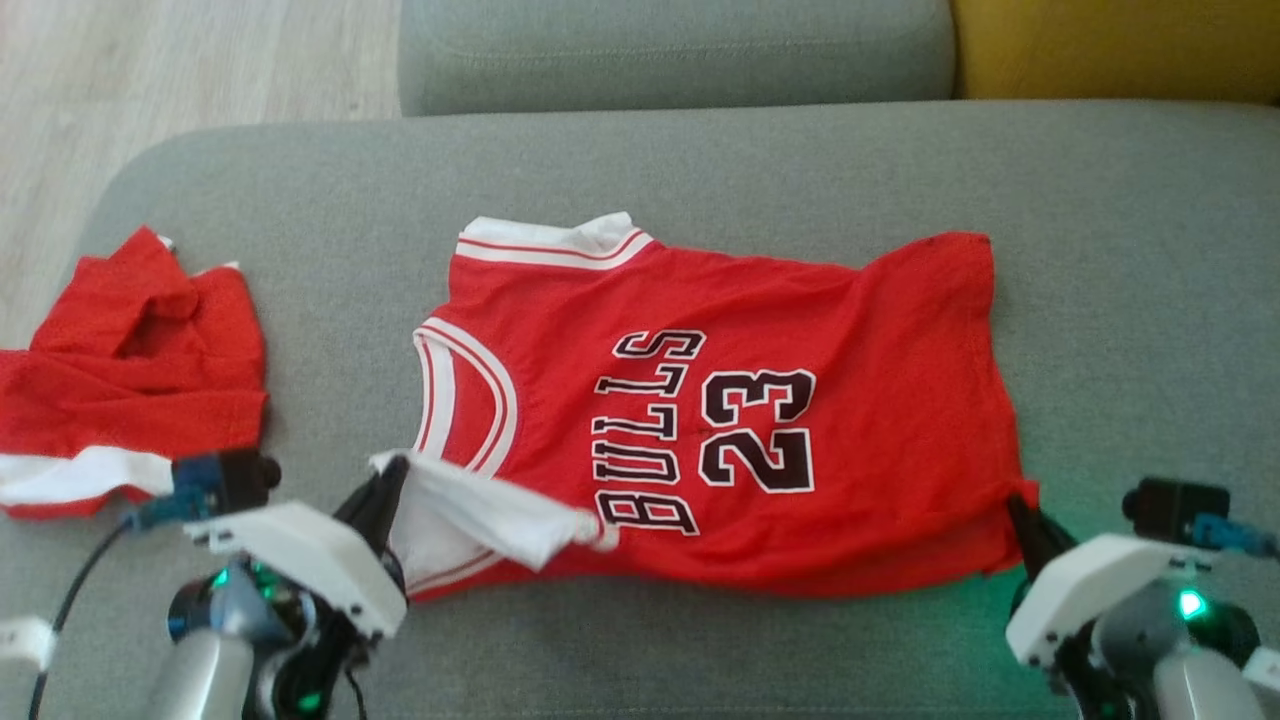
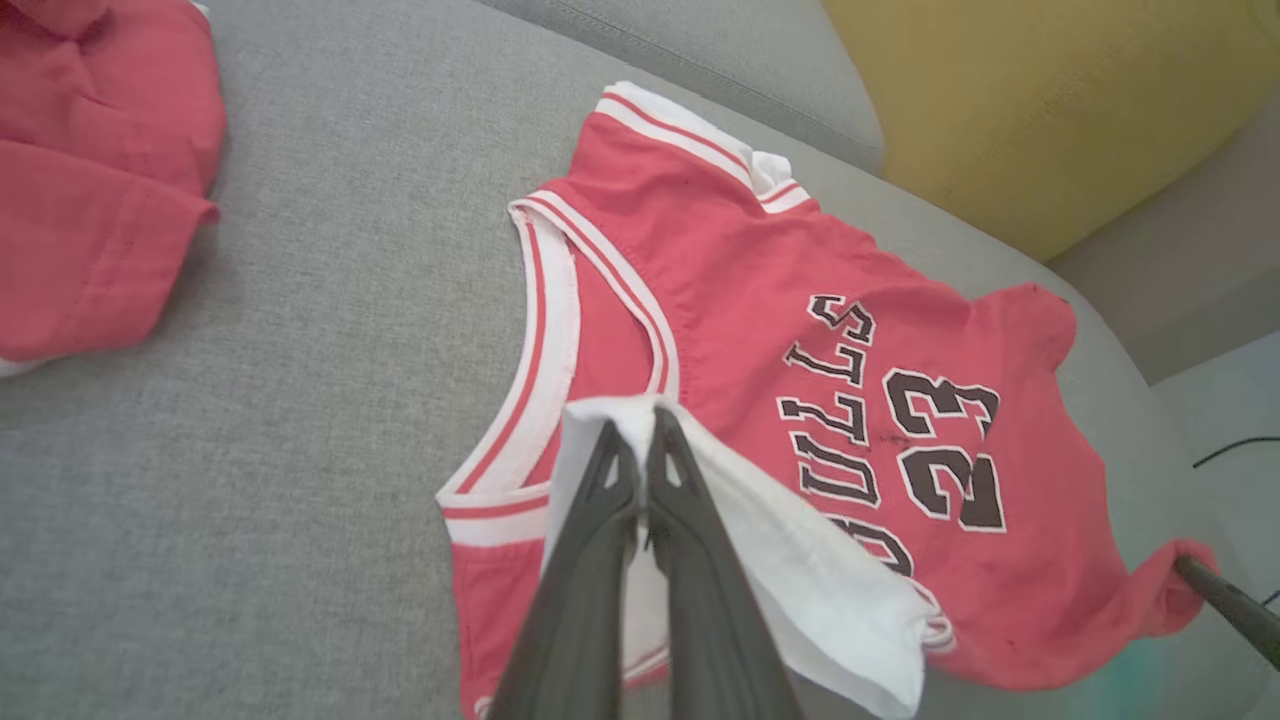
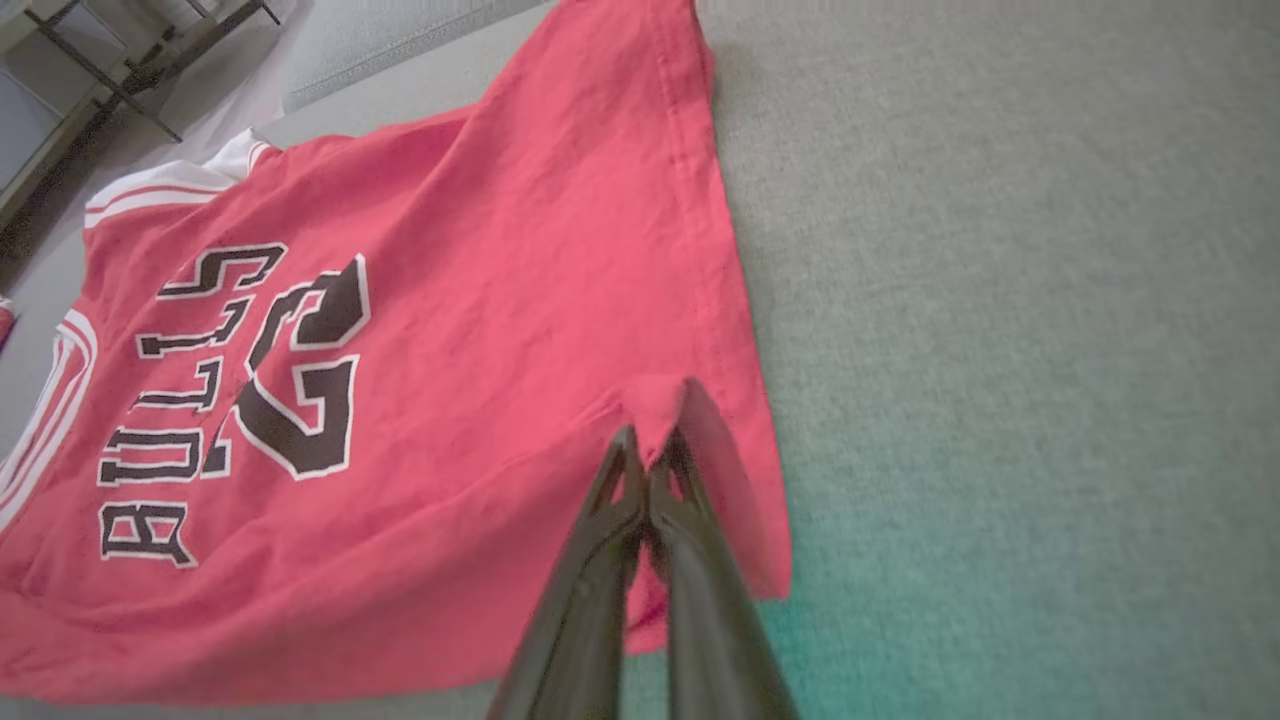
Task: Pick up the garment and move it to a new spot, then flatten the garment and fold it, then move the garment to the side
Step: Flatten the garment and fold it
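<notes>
Two clenched claws hold the Bulls jersey [image 1: 800,330], centre-frame on the grey cushion [image 1: 700,170]: left claw [image 1: 385,490] on its shoulder, right claw [image 1: 1020,515] on its hem. Judged step: folding. Next: carry both corners up-frame evenly.

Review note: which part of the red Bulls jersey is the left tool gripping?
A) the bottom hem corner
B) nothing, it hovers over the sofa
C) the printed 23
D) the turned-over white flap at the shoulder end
D: the left tool is shut on the white flap at the shoulder end of the jersey, while the right tool pinches the hem corner.
</notes>
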Available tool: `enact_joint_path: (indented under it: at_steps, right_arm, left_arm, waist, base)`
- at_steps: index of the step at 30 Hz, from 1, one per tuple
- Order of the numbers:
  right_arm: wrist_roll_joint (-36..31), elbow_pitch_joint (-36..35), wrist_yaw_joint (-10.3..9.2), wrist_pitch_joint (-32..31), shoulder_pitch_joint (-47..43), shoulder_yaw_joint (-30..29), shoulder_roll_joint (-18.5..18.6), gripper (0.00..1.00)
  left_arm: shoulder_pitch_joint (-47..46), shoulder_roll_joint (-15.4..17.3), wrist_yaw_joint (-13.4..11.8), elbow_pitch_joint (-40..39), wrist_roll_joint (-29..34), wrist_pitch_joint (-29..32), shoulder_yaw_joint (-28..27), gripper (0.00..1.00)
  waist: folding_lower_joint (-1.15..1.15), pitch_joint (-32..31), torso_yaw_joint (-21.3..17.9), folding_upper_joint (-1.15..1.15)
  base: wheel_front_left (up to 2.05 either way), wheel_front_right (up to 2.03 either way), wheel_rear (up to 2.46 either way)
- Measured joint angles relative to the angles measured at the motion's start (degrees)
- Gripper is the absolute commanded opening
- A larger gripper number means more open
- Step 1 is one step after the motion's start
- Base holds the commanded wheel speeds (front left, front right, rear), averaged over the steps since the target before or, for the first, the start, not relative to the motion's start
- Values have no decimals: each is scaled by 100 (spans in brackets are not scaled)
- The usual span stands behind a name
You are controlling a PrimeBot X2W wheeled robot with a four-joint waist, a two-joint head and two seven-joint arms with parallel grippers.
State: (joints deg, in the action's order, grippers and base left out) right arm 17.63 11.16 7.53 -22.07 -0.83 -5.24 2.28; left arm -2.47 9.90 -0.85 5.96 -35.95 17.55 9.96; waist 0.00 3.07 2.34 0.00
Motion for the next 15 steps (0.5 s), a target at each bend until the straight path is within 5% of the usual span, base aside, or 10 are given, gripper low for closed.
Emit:
enact_joint_path:
  at_steps: [11,12,13,14,15]
  right_arm:
    - [4,764,0,481,700,-29,41,0]
    - [4,833,0,533,747,-16,43,21]
    - [4,882,0,593,782,8,44,91]
    - [5,928,0,650,816,66,47,100]
    - [5,953,0,739,844,127,52,100]
  left_arm:
    - [-958,-31,303,1063,152,-483,44,0]
    - [-1018,-27,331,1160,191,-516,63,0]
    - [-1073,-25,367,1251,245,-579,93,31]
    - [-1107,-24,389,1318,305,-654,119,77]
    - [-1131,-26,390,1381,346,-716,152,100]
  waist:
    - [0,320,-50,0]
    - [0,347,-56,0]
    - [0,372,-64,0]
    - [0,391,-73,0]
    - [0,404,-81,0]
  base:
    - [0,0,0]
    - [0,0,0]
    - [0,0,0]
    - [0,0,0]
    - [0,0,0]
